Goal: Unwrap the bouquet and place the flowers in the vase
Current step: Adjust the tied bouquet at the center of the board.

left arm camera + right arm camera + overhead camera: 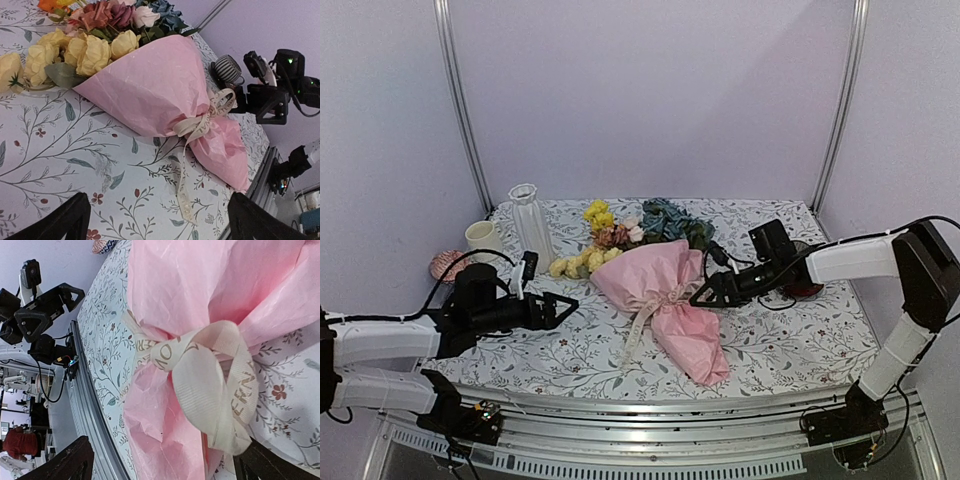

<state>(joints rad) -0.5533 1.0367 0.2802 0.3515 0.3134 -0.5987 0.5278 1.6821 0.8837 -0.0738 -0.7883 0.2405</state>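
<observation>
- Rail (650, 420) and both arm bases run along the table's near edge.
- Left gripper (565, 305) hovers low over the flowered cloth (790, 340), jaws spread wide with nothing between them. It points at the bouquet's left side and stands apart from it.
- Its wrist view shows both fingers (65, 220) at the bottom corners, cloth and the ribbon's loose end lying on it between them.
- Right gripper (700, 297) comes in from the other side, jaws likewise wide apart and holding nothing. Its tips sit just beside the tied waist; whether they touch the paper cannot be told.
- Bouquet (655, 285) lies on its side mid-table between the two grippers, still wrapped in crinkled pink paper.
- Its twisted tail (705, 350) points to the near right.
- Ribbon (210, 375) is knotted in a bow round the waist, with one loose end trailing toward the near edge.
- Flowers (605, 235) stick out of the open end toward the back left: yellow nearest the left arm, then pink and cream, with teal clusters furthest back.
- Ribbed cup (227, 67) stands by the right arm, seen only from the left wrist.
- Mug (483, 236) sits at the far left.
- Vase (528, 220) stands upright beside the mug at the back left, near the yellow blooms but not touching them.
</observation>
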